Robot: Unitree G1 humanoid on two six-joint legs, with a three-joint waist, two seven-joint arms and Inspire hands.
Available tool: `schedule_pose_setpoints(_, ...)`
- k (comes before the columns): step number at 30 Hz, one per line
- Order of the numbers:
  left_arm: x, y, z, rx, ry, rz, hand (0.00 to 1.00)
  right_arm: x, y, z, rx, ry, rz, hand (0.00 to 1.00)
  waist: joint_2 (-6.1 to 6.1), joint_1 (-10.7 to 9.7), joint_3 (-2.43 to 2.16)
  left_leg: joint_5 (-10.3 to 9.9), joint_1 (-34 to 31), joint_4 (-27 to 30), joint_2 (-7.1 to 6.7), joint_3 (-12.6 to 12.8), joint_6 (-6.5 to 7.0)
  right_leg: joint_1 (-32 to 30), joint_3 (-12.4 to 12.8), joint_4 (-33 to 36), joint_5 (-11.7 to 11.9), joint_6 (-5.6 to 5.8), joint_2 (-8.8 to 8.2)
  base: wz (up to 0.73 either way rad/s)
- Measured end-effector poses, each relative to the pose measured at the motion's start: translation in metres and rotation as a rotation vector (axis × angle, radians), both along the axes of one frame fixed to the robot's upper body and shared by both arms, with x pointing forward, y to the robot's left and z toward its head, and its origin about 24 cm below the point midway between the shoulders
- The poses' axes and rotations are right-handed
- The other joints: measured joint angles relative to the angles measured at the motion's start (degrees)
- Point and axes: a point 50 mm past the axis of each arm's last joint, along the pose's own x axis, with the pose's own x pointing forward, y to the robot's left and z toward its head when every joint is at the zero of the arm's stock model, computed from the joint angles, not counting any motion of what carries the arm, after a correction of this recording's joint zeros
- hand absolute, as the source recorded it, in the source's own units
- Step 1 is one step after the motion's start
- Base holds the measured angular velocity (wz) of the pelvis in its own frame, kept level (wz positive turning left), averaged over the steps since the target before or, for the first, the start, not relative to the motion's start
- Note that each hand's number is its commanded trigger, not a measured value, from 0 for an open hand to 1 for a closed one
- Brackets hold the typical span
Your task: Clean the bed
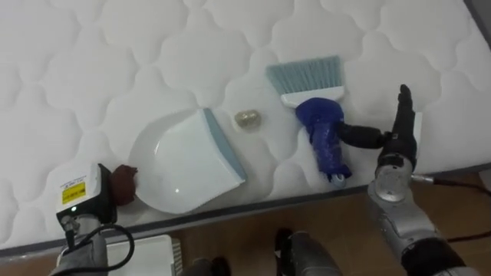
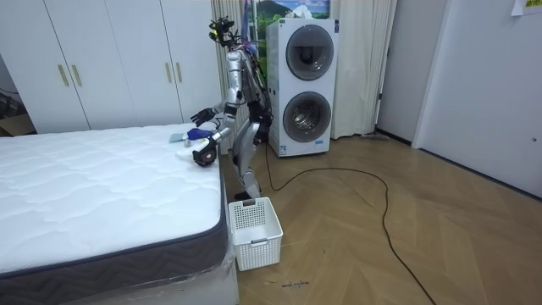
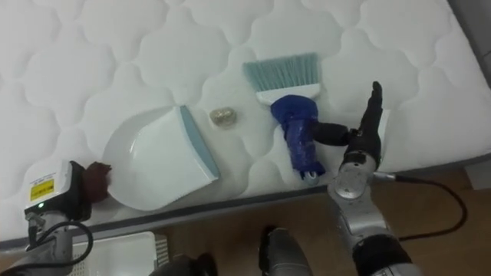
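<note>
We are looking down on a white bed (image 1: 92, 61). A brush (image 1: 316, 107) is lying right of centre, bristles toward the top, blue handle (image 1: 326, 146) toward the bottom edge. The right robot hand (image 1: 400, 130) is standing just right of it, fingers straight and released, thumb reaching toward the handle. Further left are lying a scrap (image 1: 246, 119) and a dustpan (image 1: 180, 165). At lower left is the left robot hand (image 1: 90, 195); it is closed.

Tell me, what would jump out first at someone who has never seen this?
Probably the blue-handled brush with pale teal bristles, lying on the white quilted mattress near its edge. The robot's right hand is just to its right, fingers straight. Left of the brush, a small pale crumpled scrap sits between it and a white plastic dustpan with a pale blue lip.
</note>
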Motion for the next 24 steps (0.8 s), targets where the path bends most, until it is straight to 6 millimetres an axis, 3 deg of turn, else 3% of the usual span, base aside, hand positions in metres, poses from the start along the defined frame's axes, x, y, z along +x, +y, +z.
schedule_pose_setpoints(6, 0.003, -0.001, 0.002, -0.003, -0.009, -0.005, 1.00, 0.006, 0.002, 0.007, -0.001, -0.026, -0.004, 0.00, 0.12, 0.2, 0.08, 0.0, -0.5, 0.1, 0.09, -0.6, -0.01, 0.0, -0.5, -0.1, 0.0, -0.01, 0.07, 0.06)
schedule_pose_setpoints(11, 0.012, -0.003, 0.008, -0.005, -0.033, -0.013, 1.00, 0.008, 0.002, 0.009, 0.012, -0.030, -0.008, 0.00, 0.61, 1.5, 0.40, -0.2, -1.5, 1.4, 0.81, -0.9, -0.13, -0.2, -1.4, -0.1, -0.1, -0.21, 0.45, 0.03)
schedule_pose_setpoints(14, 0.016, -0.005, 0.011, -0.010, -0.046, -0.021, 1.00, 0.008, 0.003, 0.001, 0.020, 0.011, -0.003, 0.00, 0.82, 2.5, 0.55, -0.3, -1.8, 1.8, 1.16, -0.9, -0.17, -0.2, -1.8, 0.0, -0.1, -0.30, 0.53, 0.05)
schedule_pose_setpoints(18, 0.019, -0.005, 0.013, -0.004, -0.050, -0.016, 1.00, 0.005, 0.000, -0.010, 0.036, 0.071, 0.008, 0.00, 1.84, 3.1, 1.14, -0.4, -2.5, 1.9, 1.15, -1.1, -0.13, -0.7, -2.1, 0.1, -0.1, -0.34, 0.30, 0.03)
schedule_pose_setpoints(24, 0.023, -0.003, 0.016, 0.004, -0.043, -0.013, 1.00, 0.005, -0.004, -0.017, 0.073, 0.121, 0.031, 0.00, 2.08, 3.0, 1.07, -0.4, -3.2, 2.1, 1.52, -1.4, -0.16, -0.9, -3.1, 0.1, -0.1, -0.44, 0.47, 0.02)
